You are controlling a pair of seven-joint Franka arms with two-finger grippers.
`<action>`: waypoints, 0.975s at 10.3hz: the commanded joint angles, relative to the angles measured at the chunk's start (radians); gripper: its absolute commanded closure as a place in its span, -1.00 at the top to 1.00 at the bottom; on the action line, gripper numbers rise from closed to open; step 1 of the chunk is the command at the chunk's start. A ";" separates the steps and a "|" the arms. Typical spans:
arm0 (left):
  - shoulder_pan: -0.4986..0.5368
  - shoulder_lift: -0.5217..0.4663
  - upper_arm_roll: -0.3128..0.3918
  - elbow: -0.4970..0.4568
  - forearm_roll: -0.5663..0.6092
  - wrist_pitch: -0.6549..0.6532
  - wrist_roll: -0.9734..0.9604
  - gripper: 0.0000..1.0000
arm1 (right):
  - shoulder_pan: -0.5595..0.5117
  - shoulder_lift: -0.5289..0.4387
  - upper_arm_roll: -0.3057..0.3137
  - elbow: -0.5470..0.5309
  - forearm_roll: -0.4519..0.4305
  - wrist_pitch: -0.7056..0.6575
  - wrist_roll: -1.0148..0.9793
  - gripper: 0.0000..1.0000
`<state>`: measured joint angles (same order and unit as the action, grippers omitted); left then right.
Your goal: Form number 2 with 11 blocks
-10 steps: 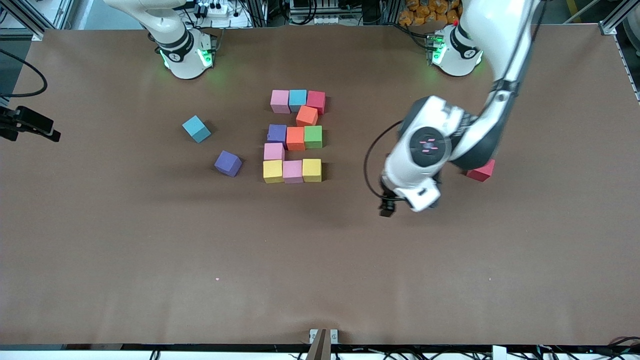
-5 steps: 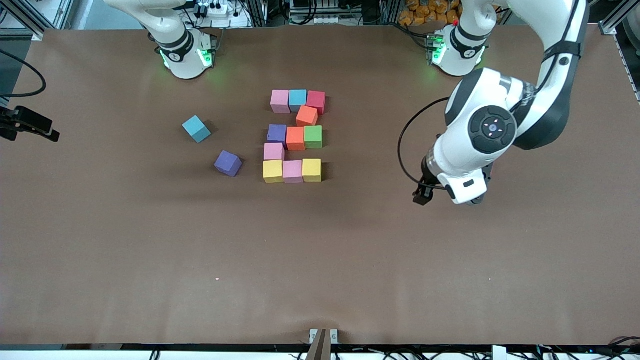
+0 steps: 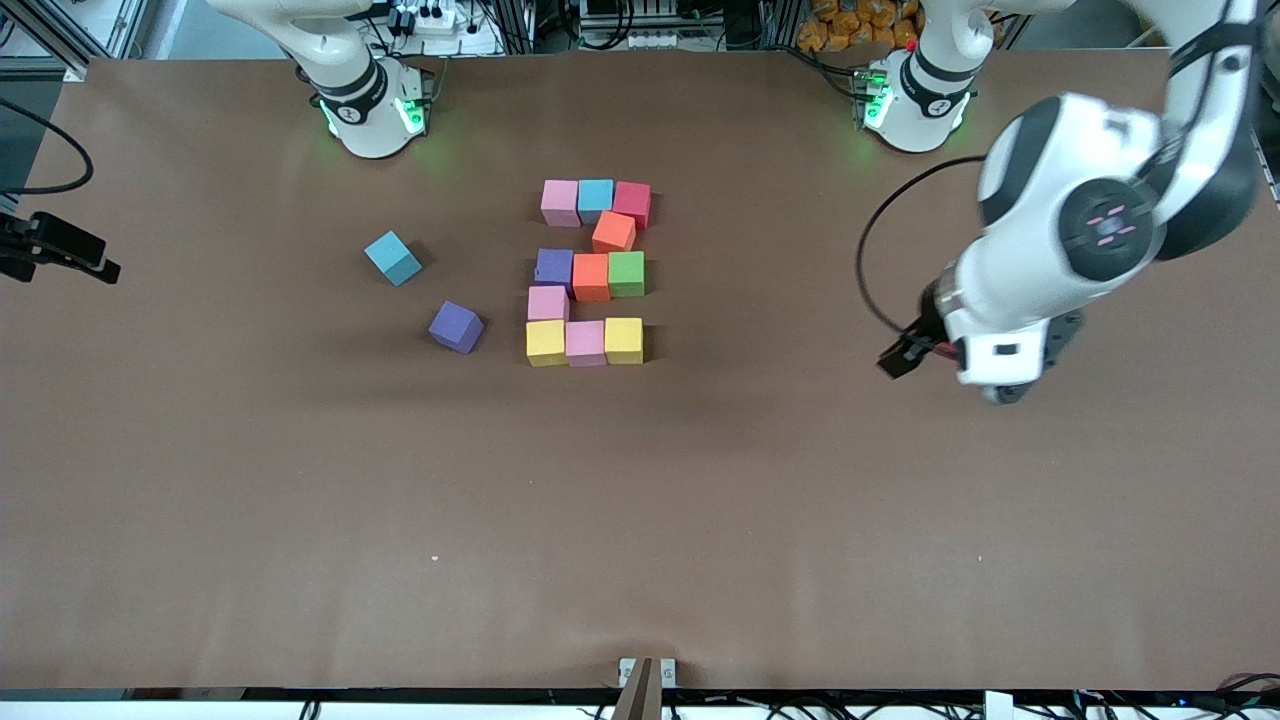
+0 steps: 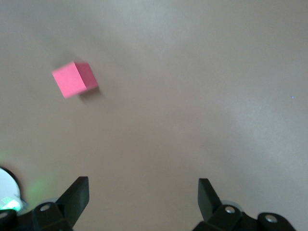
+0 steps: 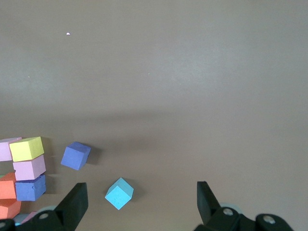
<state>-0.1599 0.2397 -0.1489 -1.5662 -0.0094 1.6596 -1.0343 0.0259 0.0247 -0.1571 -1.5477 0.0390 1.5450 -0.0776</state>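
The number 2 (image 3: 590, 275) lies mid-table as touching blocks: a pink, blue and red row at the top, then orange (image 3: 613, 232), then purple, orange and green, then pink (image 3: 548, 302), then yellow, pink and yellow nearest the front camera. A loose teal block (image 3: 392, 257) and a purple block (image 3: 456, 326) lie beside it toward the right arm's end. My left gripper (image 4: 143, 186) hangs open and empty over bare table, with a red block (image 4: 74, 79) lying apart from it. The left hand (image 3: 1000, 345) covers that block in the front view. My right gripper (image 5: 140, 191) waits open above the teal block (image 5: 119, 193).
The right wrist view also shows the loose purple block (image 5: 75, 156) and the digit's edge with a yellow block (image 5: 27, 148). Brown table (image 3: 640, 520) stretches wide toward the front camera. My black right gripper (image 3: 60, 245) juts in at the right arm's end.
The left arm has swung away from the digit toward its own end of the table and now covers the red block in the front view. The blocks and the right arm have not moved.
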 commanded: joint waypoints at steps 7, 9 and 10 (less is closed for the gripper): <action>0.122 -0.170 0.015 -0.048 0.092 -0.023 0.673 1.00 | -0.020 0.004 0.002 0.018 0.024 -0.009 -0.013 1.00; 0.112 -0.181 0.012 -0.019 0.146 -0.055 0.782 1.00 | -0.021 0.004 0.002 0.018 0.024 -0.009 -0.013 1.00; 0.114 -0.180 0.009 -0.008 0.170 -0.058 0.795 1.00 | -0.018 0.004 0.002 0.018 0.024 -0.009 -0.011 1.00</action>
<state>-0.0437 0.0737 -0.1342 -1.5825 0.1133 1.6213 -0.2824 0.0190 0.0247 -0.1586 -1.5460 0.0399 1.5458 -0.0776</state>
